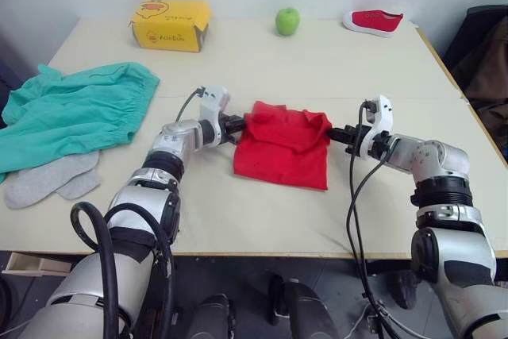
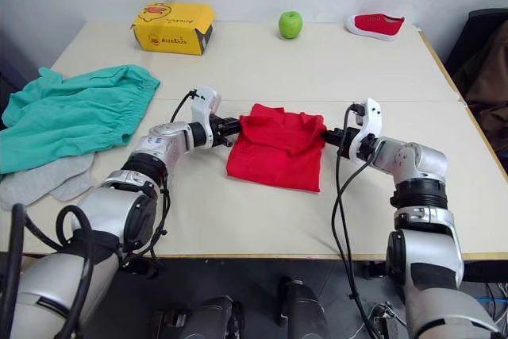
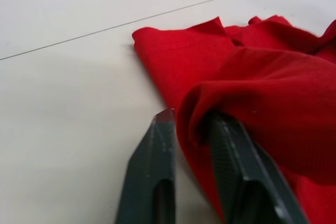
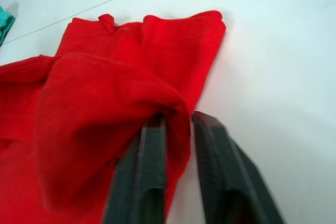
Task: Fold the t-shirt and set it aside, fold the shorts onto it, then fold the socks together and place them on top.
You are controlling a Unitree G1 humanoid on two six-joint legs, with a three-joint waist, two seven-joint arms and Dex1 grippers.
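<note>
Wrist views: left gripper point(image 3: 191, 124) and right gripper point(image 4: 177, 119) each pinch a t-shirt point(image 1: 283, 147) fold – one shirt, near the table's point(image 1: 317, 69) middle. Head views add one shorts point(image 1: 75, 110), two socks point(image 1: 49, 179) at the left edge.

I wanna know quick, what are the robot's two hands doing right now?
Left gripper: closed on the t-shirt's left edge.
Right gripper: closed on its right edge.
</note>
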